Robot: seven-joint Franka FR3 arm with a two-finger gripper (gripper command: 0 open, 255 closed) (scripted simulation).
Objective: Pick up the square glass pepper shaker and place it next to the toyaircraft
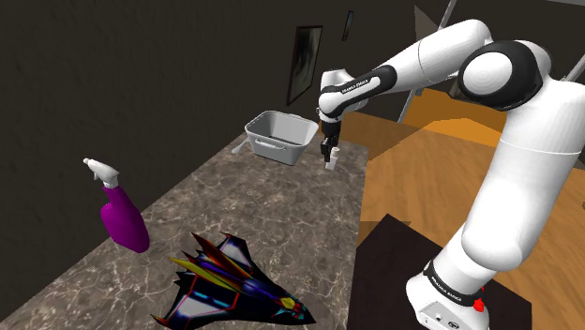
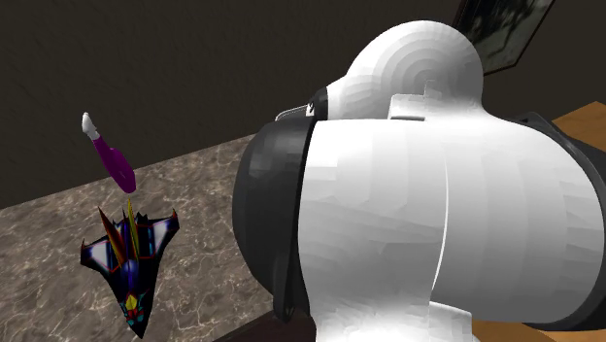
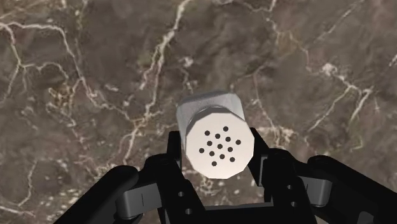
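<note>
The pepper shaker (image 3: 218, 145) is a pale square-bodied piece with a round cap full of holes. It stands upright between my black fingers (image 3: 174, 153), which clasp it on both sides. In the shoulder view my gripper (image 1: 328, 156) points straight down over the far part of the marble counter (image 1: 234, 202), with the shaker (image 1: 329, 162) at its tips, at or just above the surface. The toy aircraft (image 1: 234, 281), dark with blue, red and yellow markings, lies at the counter's near end, far from the gripper. It also lies flat in the second exterior view (image 2: 131, 257).
A white bin (image 1: 279, 136) sits just beyond the gripper near the wall. A purple spray bottle (image 1: 122, 216) stands by the aircraft on the shoulder view's left. The counter edge drops to a wooden floor (image 1: 422, 178). The arm's bulk (image 2: 427, 194) blocks much of the second exterior view.
</note>
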